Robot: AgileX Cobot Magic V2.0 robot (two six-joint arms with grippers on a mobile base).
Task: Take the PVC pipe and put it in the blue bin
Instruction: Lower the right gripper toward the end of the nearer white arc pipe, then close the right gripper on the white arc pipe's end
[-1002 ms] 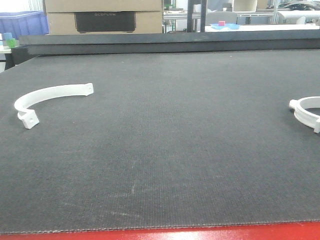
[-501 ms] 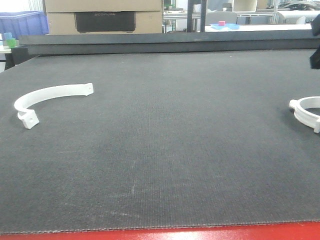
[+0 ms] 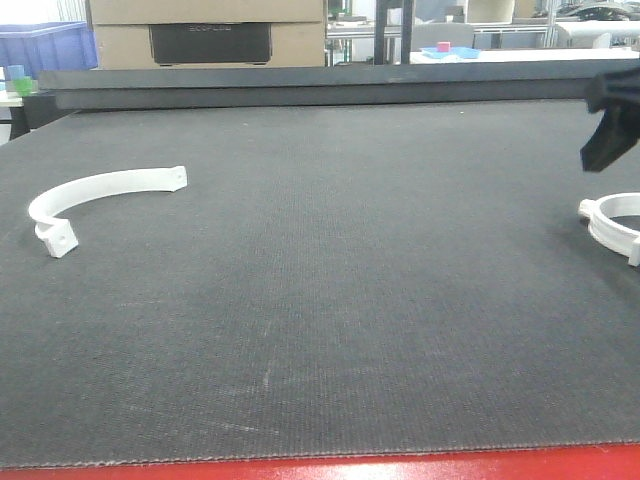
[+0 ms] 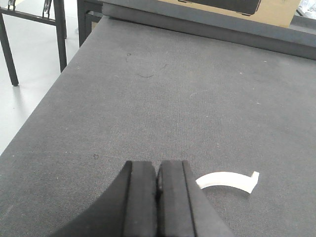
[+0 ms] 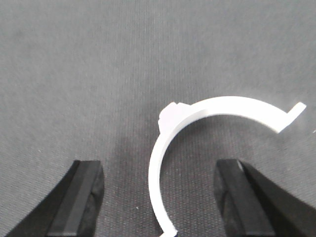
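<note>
Currently in hand: an approach by the right gripper [image 5: 160, 200] to the white curved PVC pipe piece [image 5: 217, 106] is judged to be under way; no grasp has been made.
Right gripper: spread wide, with nothing held. In the wrist view the arc is seen between and just ahead of the two black fingers [image 5: 81, 195], touching neither.
Left gripper [image 4: 158, 197]: pressed together on nothing, held above the table.
Task object: laid flat on the dark grey felt-covered table [image 3: 330, 300], at the right edge of the front view and partly cut off by the frame.
Second piece: a second white curved PVC pipe piece [image 3: 100, 192] is noted at the left, well apart from the first and untouched.
Destination: a blue plastic bin [image 3: 45, 45] is seen beyond the table's far-left corner, off the table; it is judged to be the target.
Grasp advice: the band should be taken across its thin wall, one finger inside the curve and one outside, preferably near the thicker lug. The gripper should be lowered square to the felt before closure.
Risk: a thin, light arc may be pushed sideways or tipped if one finger makes contact first; slow, centred closure is advised.
Writing: faint lettering is noted on the black device [image 3: 210, 42] set in the brown cardboard box [image 3: 205, 12] behind the table, but it cannot be read with confidence. No brand or label is seen on either pipe piece or on the grippers.
</note>
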